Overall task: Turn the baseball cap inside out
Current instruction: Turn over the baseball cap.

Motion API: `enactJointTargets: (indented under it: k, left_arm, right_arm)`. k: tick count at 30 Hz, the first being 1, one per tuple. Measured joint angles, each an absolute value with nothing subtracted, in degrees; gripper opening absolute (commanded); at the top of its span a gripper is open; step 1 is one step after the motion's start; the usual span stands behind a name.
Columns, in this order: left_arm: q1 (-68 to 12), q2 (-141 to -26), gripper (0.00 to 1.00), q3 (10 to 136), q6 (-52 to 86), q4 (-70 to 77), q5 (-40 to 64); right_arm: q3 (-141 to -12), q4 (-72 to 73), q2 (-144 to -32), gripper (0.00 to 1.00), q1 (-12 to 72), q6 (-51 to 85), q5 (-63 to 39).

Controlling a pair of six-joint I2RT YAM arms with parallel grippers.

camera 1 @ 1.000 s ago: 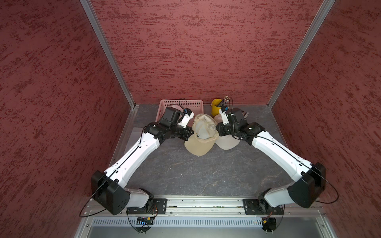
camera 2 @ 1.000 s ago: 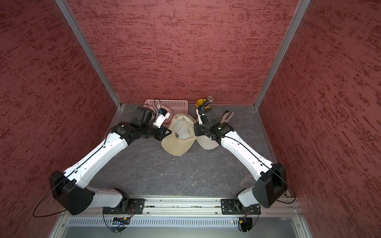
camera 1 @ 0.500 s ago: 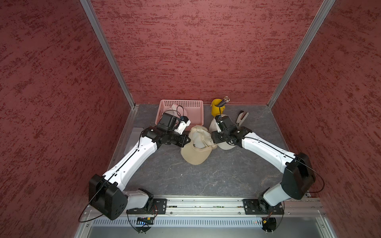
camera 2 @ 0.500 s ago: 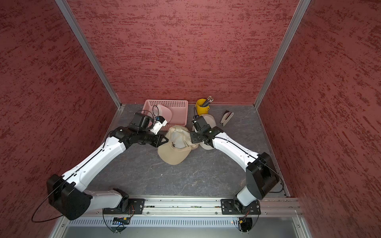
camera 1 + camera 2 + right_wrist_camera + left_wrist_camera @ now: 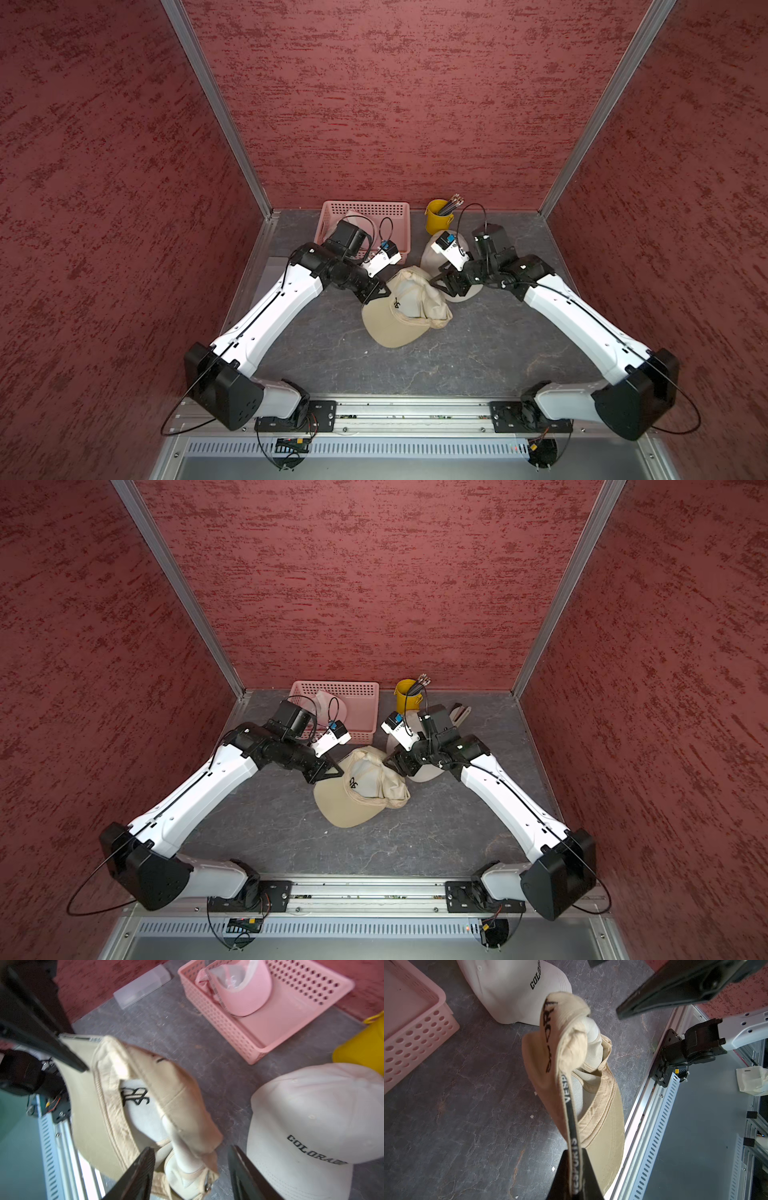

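The tan baseball cap point(image 5: 405, 311) point(image 5: 357, 796) is mid-table, crumpled, with its pale lining showing and its brim toward the front. My left gripper point(image 5: 380, 292) point(image 5: 574, 1151) is shut on the cap's lettered inner band point(image 5: 571, 1118) at the cap's left edge. My right gripper point(image 5: 438, 282) point(image 5: 192, 1150) is open at the cap's right side. Its jaws stand apart on either side of the bunched back of the cap point(image 5: 187, 1167) and do not pinch it.
A white cap point(image 5: 463, 293) point(image 5: 311, 1109) lies just behind my right gripper. At the back stand a pink basket point(image 5: 365, 208) point(image 5: 228, 1022) holding a pink cap point(image 5: 245, 991) and a yellow cup of pencils point(image 5: 436, 218). A clear box point(image 5: 141, 987) lies by the left wall.
My right gripper has opened and let go of the cap. Both arms and the cap have come toward the front; my left gripper keeps its hold.
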State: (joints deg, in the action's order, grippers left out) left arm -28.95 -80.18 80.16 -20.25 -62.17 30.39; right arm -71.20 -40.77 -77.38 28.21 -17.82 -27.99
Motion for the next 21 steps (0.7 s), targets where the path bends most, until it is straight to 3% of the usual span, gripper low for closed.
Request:
enactJointTargets:
  k: [21]
  left_arm:
    - [-29.02, -81.82, 0.00, 84.77, -33.50, -68.16, 30.41]
  right_arm:
    - [-71.13, -44.38, -82.15, 0.62, 21.65, -30.26, -45.71]
